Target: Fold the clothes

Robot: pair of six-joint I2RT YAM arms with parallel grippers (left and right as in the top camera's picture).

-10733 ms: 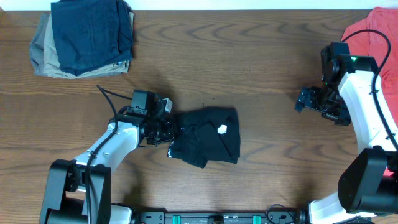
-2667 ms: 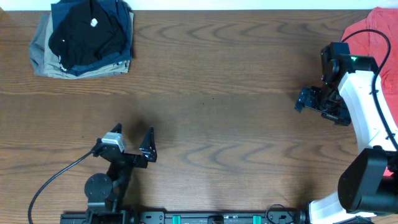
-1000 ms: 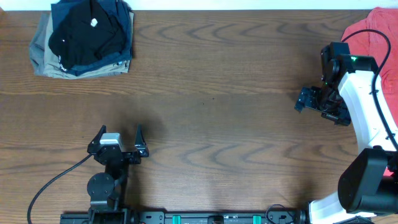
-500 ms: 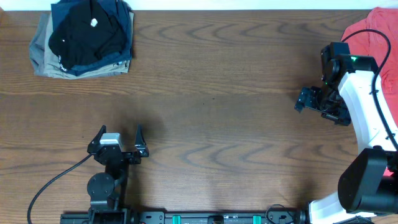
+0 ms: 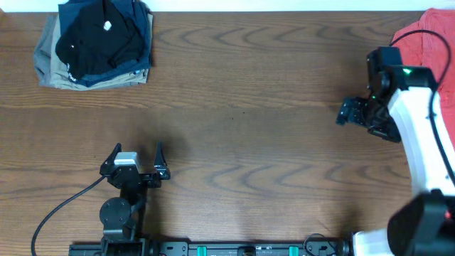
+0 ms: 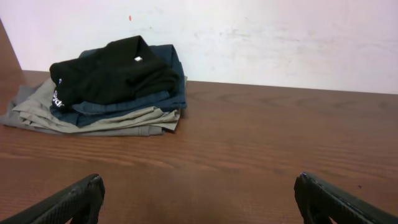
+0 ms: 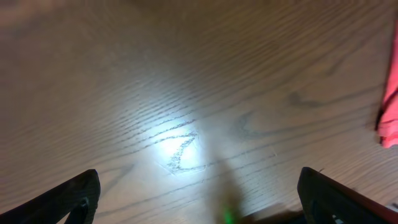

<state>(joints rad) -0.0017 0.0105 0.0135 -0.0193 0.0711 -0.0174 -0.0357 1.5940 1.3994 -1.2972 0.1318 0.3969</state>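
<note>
— Left tool (image 5: 136,151)?
— Gaping wide, gripping nothing. Parked near the front edge of the brown wood-grain surface (image 5: 249,142), left of centre, aimed toward the far side. Only bare wood between the two dark fingers (image 6: 74,202) in the wrist view.
— Right tool (image 5: 344,114)?
— Spread wide too, empty. Held above the right side, aimed downward. Soft and blurred in its own wrist view: glare-lit wood grain below, plus a sliver of the crumpled coral-red shirt (image 7: 390,118) at the right margin.
— Whereabouts of the large black thin-fabric collared shirt (image 5: 96,44)?
— Far left corner, well apart from both tools. Folded into a compact bundle, small white logo mark facing up, more white marking along its left edge. Lying atop a folded navy garment (image 5: 141,28), that in turn atop a folded khaki garment (image 5: 48,71). Stacked four high with a grey garment at the bottom, close to the white wall (image 6: 280,37).
— Anything else?
— Coral-red shirt bunched at the far right corner, partly out of frame, behind the white right arm (image 5: 419,121). Also a black cable (image 5: 60,206) looping from the left tool toward the front left.
</note>
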